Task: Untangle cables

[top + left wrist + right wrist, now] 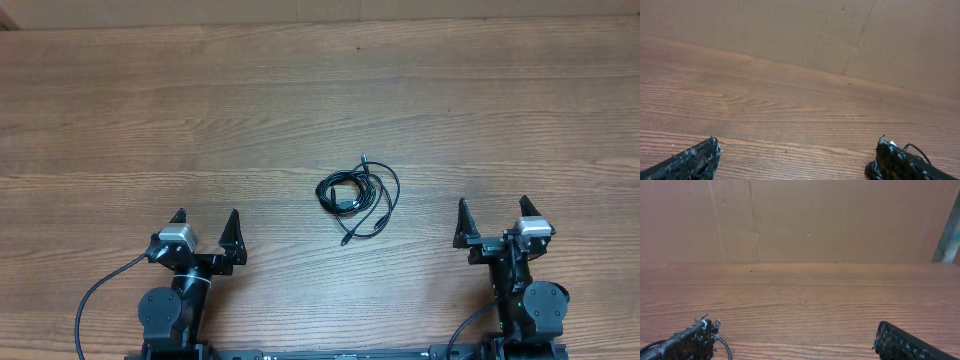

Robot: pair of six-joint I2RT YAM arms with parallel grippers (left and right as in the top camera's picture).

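while the left gripper (206,228) waits near-left with fingers (233,228) spread wide and empty, the cables (358,195) lie as a small knotted loop mid-worktop (300,90), one tail trailing toward the robot, ahead and inboard of both arms; the right gripper (493,218), equally spread and empty, looks slightly farther out.

Table (300,90) wood-grain, smooth, matt; cables (343,201) black, plastic-looking sheath; left tool fingers (692,161) rough black.

A wood-grain table (300,90) meets a plain tan wall (815,220).
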